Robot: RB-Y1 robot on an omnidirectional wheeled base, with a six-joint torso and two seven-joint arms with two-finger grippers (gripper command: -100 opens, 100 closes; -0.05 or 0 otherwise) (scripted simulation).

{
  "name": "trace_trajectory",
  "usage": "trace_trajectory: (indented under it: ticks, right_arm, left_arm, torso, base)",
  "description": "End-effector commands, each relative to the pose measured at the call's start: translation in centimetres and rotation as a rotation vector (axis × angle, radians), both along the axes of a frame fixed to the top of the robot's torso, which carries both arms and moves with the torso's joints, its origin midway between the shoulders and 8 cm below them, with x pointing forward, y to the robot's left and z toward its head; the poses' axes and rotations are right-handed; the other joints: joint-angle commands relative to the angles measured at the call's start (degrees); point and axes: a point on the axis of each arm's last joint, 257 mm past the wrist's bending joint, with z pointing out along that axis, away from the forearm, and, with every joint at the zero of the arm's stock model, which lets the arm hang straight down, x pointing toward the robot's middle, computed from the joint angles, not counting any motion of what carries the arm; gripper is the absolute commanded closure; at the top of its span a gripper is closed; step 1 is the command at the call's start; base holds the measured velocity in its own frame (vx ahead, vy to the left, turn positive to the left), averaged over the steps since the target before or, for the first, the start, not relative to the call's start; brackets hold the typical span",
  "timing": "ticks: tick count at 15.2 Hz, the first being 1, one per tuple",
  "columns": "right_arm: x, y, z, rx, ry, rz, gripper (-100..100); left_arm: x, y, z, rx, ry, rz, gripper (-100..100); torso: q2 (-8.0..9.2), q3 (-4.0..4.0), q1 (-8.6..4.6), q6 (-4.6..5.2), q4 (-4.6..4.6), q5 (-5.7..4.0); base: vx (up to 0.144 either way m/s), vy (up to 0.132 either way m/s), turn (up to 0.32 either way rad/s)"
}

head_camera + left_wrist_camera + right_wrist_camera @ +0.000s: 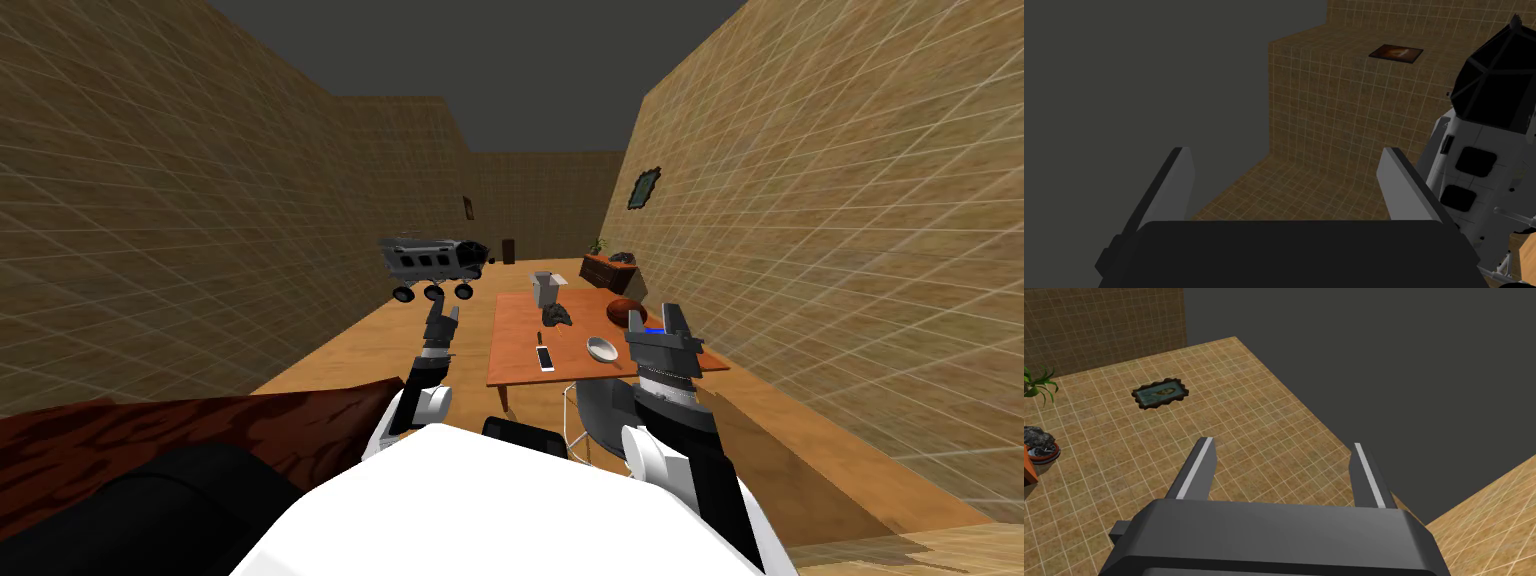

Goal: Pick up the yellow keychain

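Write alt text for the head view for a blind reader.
Two robot arms rise toward an orange-brown table carrying a white phone, a bowl and other small things; the left claw is left of it, the right claw at its right edge. A grey wheeled vehicle shows beyond the left claw.

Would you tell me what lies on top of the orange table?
A white phone, pale bowl, dark lump, grey container and brown ball; the right gripper hides part of the table.

Head camera high, facing table (515,350), wrist cameras upward — walls (1324,110), ceiling (1374,363)
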Motion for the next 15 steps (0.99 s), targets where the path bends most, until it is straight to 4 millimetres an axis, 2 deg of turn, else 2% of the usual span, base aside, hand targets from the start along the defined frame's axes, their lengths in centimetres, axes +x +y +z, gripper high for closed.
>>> trace_trajectory:
  ticks: [1,4,5,7,8,9,11,12,13,14,15]
  right_arm:
    - [0.4,0.3,-0.8,-0.031,0.026,0.009,-100]
    - [2.0,0.6,-4.1,-0.113,0.121,0.021,-100]
    - [2.0,0.6,-4.1,-0.114,0.121,0.022,-100]
    - [3.2,0.4,-7.3,-0.178,0.211,0.019,-100]
    - [3.3,0.4,-7.5,-0.178,0.215,0.019,-100]
    - [3.9,0.1,-9.3,-0.212,0.265,0.014,-100]
    - [3.9,0.1,-9.6,-0.212,0.269,0.014,-100]
    - [4.5,-0.4,-11.7,-0.247,0.325,0.006,-100]
    - [4.5,-0.4,-11.8,-0.247,0.328,0.006,-100]
    - [5.0,-1.0,-14.1,-0.283,0.388,-0.004,-100]
    - [5.0,-1.0,-14.3,-0.283,0.391,-0.004,-100]
  left_arm:
    - [0.0,0.0,0.0,0.000,0.000,0.000,0]
    - [0.0,0.0,0.0,0.000,0.000,0.000,0]
    - [0.0,0.0,0.0,0.000,0.000,0.000,0]
    - [0.0,0.0,0.0,0.000,0.000,0.000,0]
    - [0.0,0.0,0.0,0.000,0.000,0.000,0]
    - [0.0,0.0,0.0,0.000,0.000,0.000,0]
    - [0.0,0.0,0.0,0.000,0.000,0.000,0]
    - [0.0,0.0,0.0,0.000,0.000,0.000,0]
    - [0.0,0.0,0.0,0.000,0.000,0.000,0]
    - [0.0,0.0,0.0,0.000,0.000,0.000,0]
    - [0.0,0.0,0.0,0.000,0.000,0.000,0]
  torso:
    - [0.00,0.00,0.00,0.00,0.00,0.00]
    - [0.08,0.04,0.13,-0.03,0.01,0.02]
    - [0.14,0.07,0.23,-0.04,0.02,0.04]
    - [0.18,0.10,0.27,-0.03,0.03,0.06]
    - [0.19,0.11,0.33,-0.05,0.04,0.07]
    - [0.20,0.11,0.32,-0.03,0.04,0.07]
    - [0.18,0.10,0.29,-0.02,0.04,0.06]
    - [0.15,0.08,0.22,0.00,0.03,0.05]
    - [0.13,0.07,0.21,-0.04,0.02,0.04]
    - [0.13,0.07,0.21,-0.02,0.02,0.04]
    - [0.13,0.07,0.25,-0.04,0.02,0.05]
  base:
    - [-0.009,0.012,0.055]
    - [-0.034,0.051,0.181]
    - [-0.050,0.067,0.139]
    - [-0.046,0.080,0.203]
    - [-0.047,0.080,0.193]
    - [-0.040,0.078,0.183]
    - [-0.025,0.055,0.092]
    - [-0.024,0.051,0.162]
    - [-0.026,0.055,0.180]
    - [-0.024,0.073,0.218]
    - [-0.030,0.079,0.179]
